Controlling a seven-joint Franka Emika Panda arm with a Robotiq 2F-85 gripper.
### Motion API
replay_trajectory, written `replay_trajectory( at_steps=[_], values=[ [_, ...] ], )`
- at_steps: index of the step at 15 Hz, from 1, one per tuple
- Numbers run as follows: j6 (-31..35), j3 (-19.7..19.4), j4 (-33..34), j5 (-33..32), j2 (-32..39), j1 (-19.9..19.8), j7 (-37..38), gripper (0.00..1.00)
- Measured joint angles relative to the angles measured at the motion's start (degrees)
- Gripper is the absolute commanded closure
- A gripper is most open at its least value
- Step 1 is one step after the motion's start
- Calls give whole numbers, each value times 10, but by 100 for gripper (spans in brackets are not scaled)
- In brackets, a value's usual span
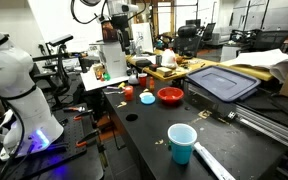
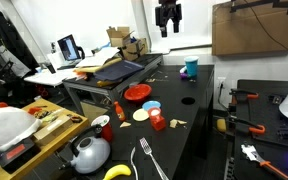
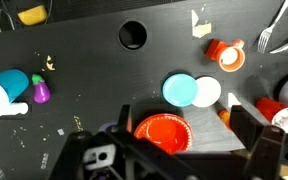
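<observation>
Overhead, the tool (image 2: 168, 26) hangs well above the counter (image 2: 199, 110), its fingers spread with nothing between them. Below it in the wrist view sits the red bowl (image 3: 161, 128), empty, just beside a blue disc (image 3: 180, 89) and a white disc (image 3: 207, 94). A red cup (image 3: 226, 54) stands near a fork (image 3: 276, 30). The blue cup (image 1: 182, 141) stands upright, well apart; its contents cannot be told.
</observation>
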Motion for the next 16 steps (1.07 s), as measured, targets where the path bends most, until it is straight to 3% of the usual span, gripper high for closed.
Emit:
replay_trajectory(
  at_steps=[9, 16],
  values=[
    [54, -49, 67, -74, 178, -49, 0, 0],
    [86, -97, 106, -79, 286, -72, -2, 0]
  ],
)
